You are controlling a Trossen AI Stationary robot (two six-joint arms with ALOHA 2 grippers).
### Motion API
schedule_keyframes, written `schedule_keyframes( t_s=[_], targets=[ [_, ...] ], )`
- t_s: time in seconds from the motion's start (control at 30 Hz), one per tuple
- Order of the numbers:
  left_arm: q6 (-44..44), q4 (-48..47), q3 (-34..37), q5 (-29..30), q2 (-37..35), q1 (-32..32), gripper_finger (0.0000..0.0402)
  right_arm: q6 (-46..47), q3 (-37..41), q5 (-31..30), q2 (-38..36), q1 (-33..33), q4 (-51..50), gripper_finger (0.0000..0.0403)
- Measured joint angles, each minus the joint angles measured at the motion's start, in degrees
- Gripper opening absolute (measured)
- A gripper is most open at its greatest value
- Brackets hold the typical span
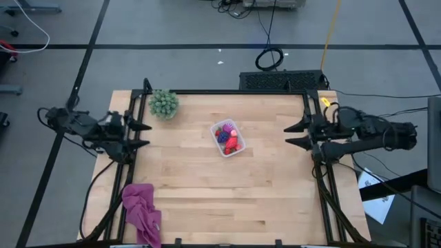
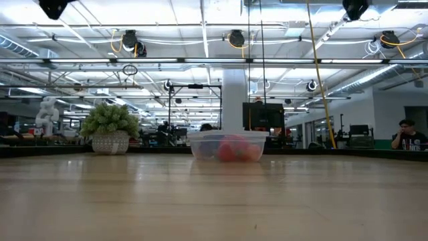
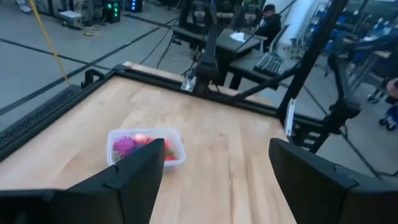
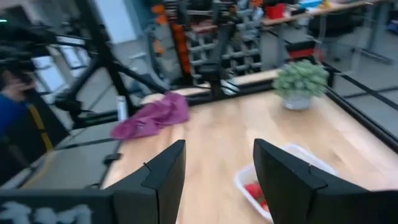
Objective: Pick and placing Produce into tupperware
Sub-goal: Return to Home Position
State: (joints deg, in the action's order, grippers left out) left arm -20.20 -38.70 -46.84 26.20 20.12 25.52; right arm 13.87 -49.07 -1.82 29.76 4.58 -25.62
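Observation:
The tupperware point(image 1: 228, 138), a small clear container, stands a little beyond the table's middle. Several tiny produce pieces point(image 1: 227, 136), red, pink and purple, lie inside it. They also show in the left wrist view as produce point(image 3: 138, 144) and in the low view through the container's wall point(image 2: 227, 145). My left gripper point(image 1: 141, 135) is at the table's left edge, raised, open, pointing toward the middle with nothing between its fingers. My right gripper point(image 1: 289, 135) is at the right edge, also raised and open, with nothing in it.
A spiky green potted plant point(image 1: 164, 103) stands at the far left corner. A magenta cloth point(image 1: 141, 210) lies bunched at the near left edge. A black frame point(image 1: 234, 91) runs around the wooden table. A person point(image 2: 406, 134) sits in the room beyond.

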Motion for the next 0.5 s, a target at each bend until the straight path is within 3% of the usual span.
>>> schedule_keyframes(
  t_s=[0.2,0.5],
  targets=[
    [4.91,9.02,8.37,-0.02,0.01,-0.02,0.0294,-2.68,2.83,0.33,0.59,-6.76,0.95,0.018],
    [8.02,8.47,6.93,5.14,-9.18,-0.04,0.0294,-7.02,2.85,3.89,-4.2,-12.49,3.01,0.018]
  ],
)
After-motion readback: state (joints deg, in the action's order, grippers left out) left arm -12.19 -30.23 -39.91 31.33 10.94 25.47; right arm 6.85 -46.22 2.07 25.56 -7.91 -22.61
